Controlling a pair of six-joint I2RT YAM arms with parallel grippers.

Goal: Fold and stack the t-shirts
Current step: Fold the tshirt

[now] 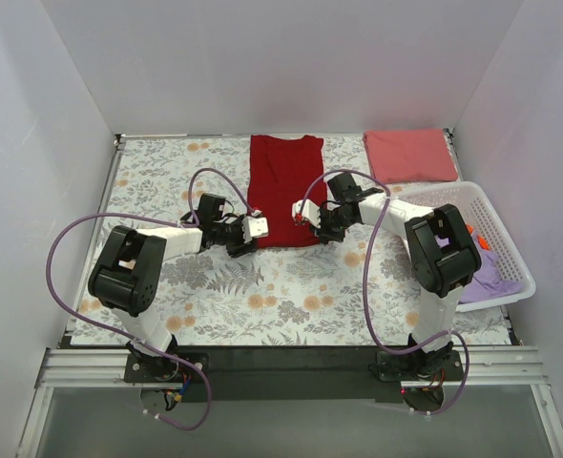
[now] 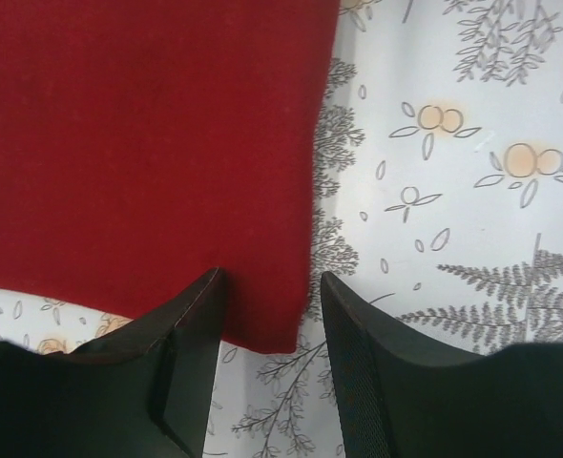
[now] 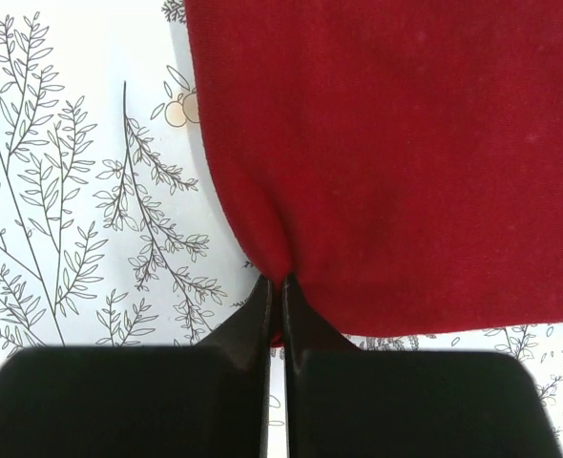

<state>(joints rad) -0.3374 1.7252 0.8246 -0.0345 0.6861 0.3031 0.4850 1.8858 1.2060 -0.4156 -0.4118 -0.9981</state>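
Crimson t-shirt (image 1: 285, 186): your right claw (image 3: 275, 286) pinches its 5 o'clock corner; left claw (image 2: 267, 305) gapes, so lifting now would skew it.

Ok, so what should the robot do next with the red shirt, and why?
Probably close the left gripper. It stands open astride a near corner of the crimson t-shirt, not gripping it, while the right gripper is shut, pinching the shirt's near edge. With both sides held, the arms could likely lift that edge and fold it over.
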